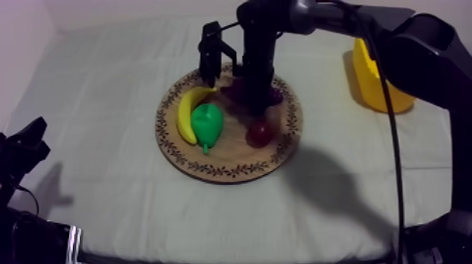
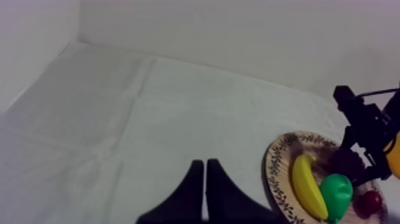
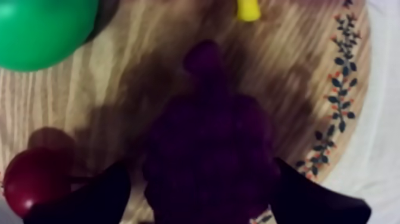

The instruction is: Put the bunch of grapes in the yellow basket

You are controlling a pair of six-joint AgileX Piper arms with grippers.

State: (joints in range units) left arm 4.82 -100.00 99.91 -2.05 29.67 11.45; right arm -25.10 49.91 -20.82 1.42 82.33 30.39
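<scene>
Jaws: those of the right gripper (image 3: 201, 168) stand spread, one black finger (image 3: 89, 196) at each side of the bunch of grapes (image 3: 208, 119); whether the pads already touch it cannot be told. Those of the left gripper (image 2: 205, 174) lie pressed together as a narrow wedge on nothing.

Top view: the right arm comes in from the upper right and drops steeply, its gripper (image 1: 256, 98) pointing down onto the grapes (image 1: 276, 95) at the far part of the wooden board (image 1: 211, 168). Banana (image 1: 186, 116), pear (image 1: 208, 123) and small red fruit (image 1: 260, 131) lie nearer. The yellow basket (image 1: 376, 84) stands well apart, at the right. The left gripper (image 1: 24, 144) sits low at its own side.

Left wrist view: the left gripper hangs over bare cloth, the board (image 2: 275, 173) off to one side.

Right wrist view: the bunch lies flat on the board (image 3: 345, 89), with the red fruit (image 3: 33, 179) just beside one finger.

Handling, as a judgement: a toy bunch is probably light and lumpy, perhaps slightly yielding. It is best pinched across its broad middle, not at the narrow tip.
</scene>
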